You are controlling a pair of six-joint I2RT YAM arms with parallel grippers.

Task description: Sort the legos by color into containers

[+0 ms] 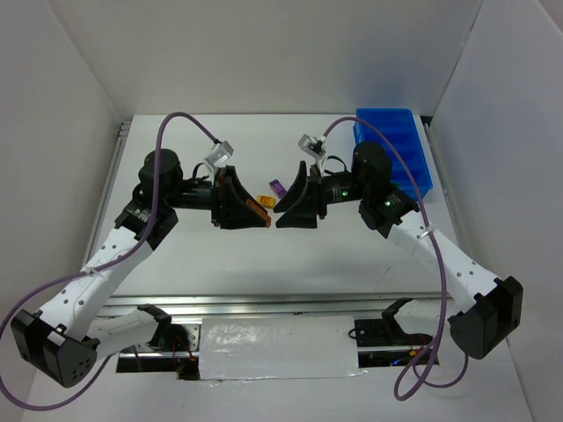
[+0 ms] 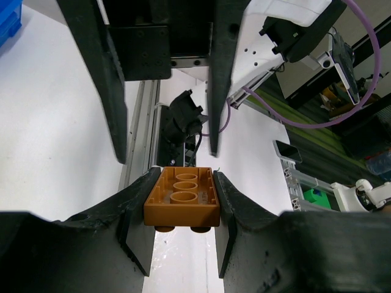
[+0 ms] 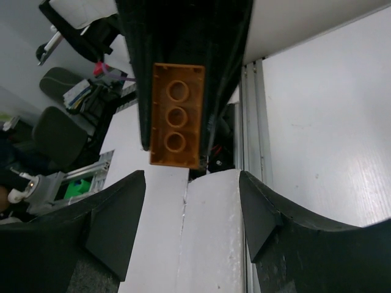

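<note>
My left gripper [image 1: 255,211] is shut on an orange brick [image 1: 260,209] and holds it above the table's middle. In the left wrist view the brick [image 2: 182,198] sits clamped between both pads, hollow underside up. My right gripper [image 1: 290,199] faces it tip to tip, open and empty; its fingers [image 2: 104,79] flank the space just beyond the brick. In the right wrist view the brick [image 3: 177,122] hangs ahead of my open right gripper [image 3: 191,183], not between its fingers. A purple brick [image 1: 277,187] lies on the table behind the grippers. The blue tray [image 1: 393,145] stands at the back right.
White walls close in the table on the left, back and right. A metal rail [image 1: 264,303] runs along the near edge, with a foil-covered strip [image 1: 277,347] below it. A corner of the blue tray [image 2: 9,18] shows in the left wrist view.
</note>
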